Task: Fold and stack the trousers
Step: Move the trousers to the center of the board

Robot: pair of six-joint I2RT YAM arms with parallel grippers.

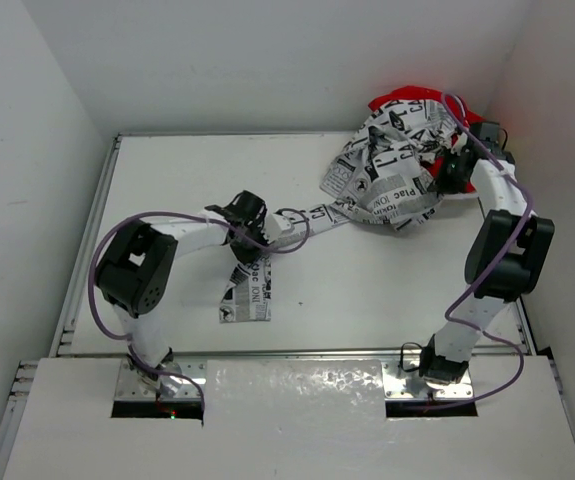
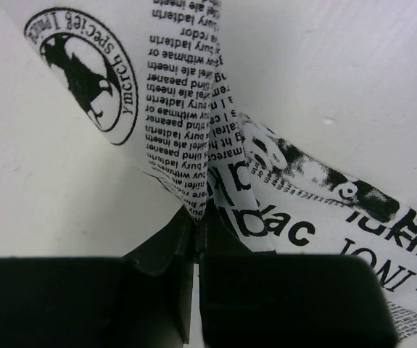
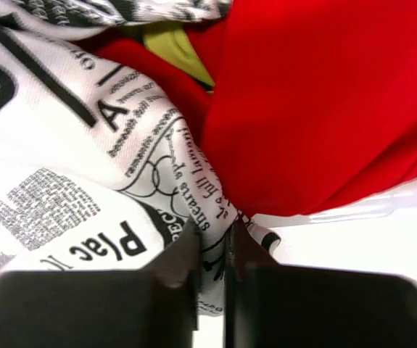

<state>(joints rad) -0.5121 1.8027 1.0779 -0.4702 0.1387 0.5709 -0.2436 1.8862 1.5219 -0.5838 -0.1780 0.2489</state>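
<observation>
Across the table (image 1: 367,290) — newsprint trousers (image 1: 382,185)

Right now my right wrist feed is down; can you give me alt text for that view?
The right end effector pinches a fold of the newspaper-print trousers, which fill the left of the view. Red cloth bunches behind on the right, a yellow-green patch peeks out at the top, and white table shows lower right.

A white counter (image 1: 367,280) sits boxed in by plain, bare white walls (image 1: 267,60) on three sides, under soft, even light.
</observation>
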